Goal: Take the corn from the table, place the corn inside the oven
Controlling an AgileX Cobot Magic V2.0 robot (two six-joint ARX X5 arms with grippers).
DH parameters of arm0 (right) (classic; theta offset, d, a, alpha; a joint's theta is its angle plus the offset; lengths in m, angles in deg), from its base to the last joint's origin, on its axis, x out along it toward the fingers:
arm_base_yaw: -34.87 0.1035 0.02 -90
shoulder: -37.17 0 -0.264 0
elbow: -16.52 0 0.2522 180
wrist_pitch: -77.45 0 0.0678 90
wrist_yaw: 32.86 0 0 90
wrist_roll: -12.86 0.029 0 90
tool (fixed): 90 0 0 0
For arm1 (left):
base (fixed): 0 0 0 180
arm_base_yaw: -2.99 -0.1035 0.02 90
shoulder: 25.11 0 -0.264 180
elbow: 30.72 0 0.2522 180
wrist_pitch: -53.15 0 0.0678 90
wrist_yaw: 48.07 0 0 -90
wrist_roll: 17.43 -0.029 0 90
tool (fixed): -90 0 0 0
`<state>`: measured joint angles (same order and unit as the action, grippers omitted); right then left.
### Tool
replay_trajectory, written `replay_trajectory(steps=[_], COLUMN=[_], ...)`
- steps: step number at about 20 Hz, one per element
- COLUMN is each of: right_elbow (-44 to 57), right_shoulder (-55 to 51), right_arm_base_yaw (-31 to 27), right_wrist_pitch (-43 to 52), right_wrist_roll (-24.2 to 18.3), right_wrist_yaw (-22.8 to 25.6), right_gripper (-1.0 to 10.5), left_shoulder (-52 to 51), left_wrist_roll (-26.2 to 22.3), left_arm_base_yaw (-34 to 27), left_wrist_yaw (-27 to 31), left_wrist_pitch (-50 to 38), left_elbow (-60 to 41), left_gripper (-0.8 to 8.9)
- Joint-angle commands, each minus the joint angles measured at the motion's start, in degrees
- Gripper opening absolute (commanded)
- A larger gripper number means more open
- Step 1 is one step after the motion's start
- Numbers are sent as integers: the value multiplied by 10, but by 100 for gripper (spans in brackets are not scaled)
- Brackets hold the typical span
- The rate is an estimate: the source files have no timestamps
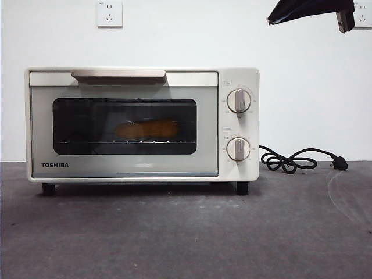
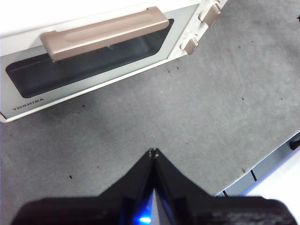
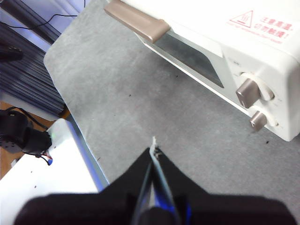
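The cream-white Toshiba oven (image 1: 142, 124) stands on the dark grey table (image 1: 186, 232) with its glass door closed. Through the glass the yellow-orange corn (image 1: 146, 128) lies on the wire rack inside. My left gripper (image 2: 153, 152) hovers shut and empty above the table in front of the oven (image 2: 93, 51), facing its beige handle (image 2: 104, 33). My right gripper (image 3: 153, 151) is also shut and empty, above the table in front of the oven (image 3: 225, 51), near its two knobs (image 3: 248, 93). In the front view one arm shows only as a black tip (image 1: 308, 10) at the top right.
The oven's black cord (image 1: 299, 160) lies coiled on the table to the right of the oven. A wall socket (image 1: 109, 14) sits on the white wall behind. The table edge (image 3: 70, 117) and a white base beside it show in the right wrist view.
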<state>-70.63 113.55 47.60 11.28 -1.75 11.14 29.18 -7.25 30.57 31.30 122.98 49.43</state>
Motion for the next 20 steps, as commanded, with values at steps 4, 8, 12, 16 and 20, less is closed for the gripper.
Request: replay_trajectory(steps=[4,8,12,16,20], right_elbow=[0,0,0,0,0], right_shoulder=[3,3,3,3,3], right_arm_base_yaw=[0,0,0,0,0], right_wrist_pitch=[21,50,83,119,148], right_wrist_roll=[-6,-6,-6,-6,-6], right_wrist_yaw=[58,118,190,260,315], right_gripper=[1,1,1,1,1], left_shoulder=[5,9,10,-19,-66], left_wrist_roll=[5,5,5,-29,-7], left_arm_base_yaw=[1,1,0,-34,-93], left_wrist_yaw=[2,2,2,1,-3], left_wrist_pitch=[-23,-33,-35,-36,-50], left_elbow=[-1,-1,-1,-1,-1], left_gripper=[-4,-4,-4,-4,-4])
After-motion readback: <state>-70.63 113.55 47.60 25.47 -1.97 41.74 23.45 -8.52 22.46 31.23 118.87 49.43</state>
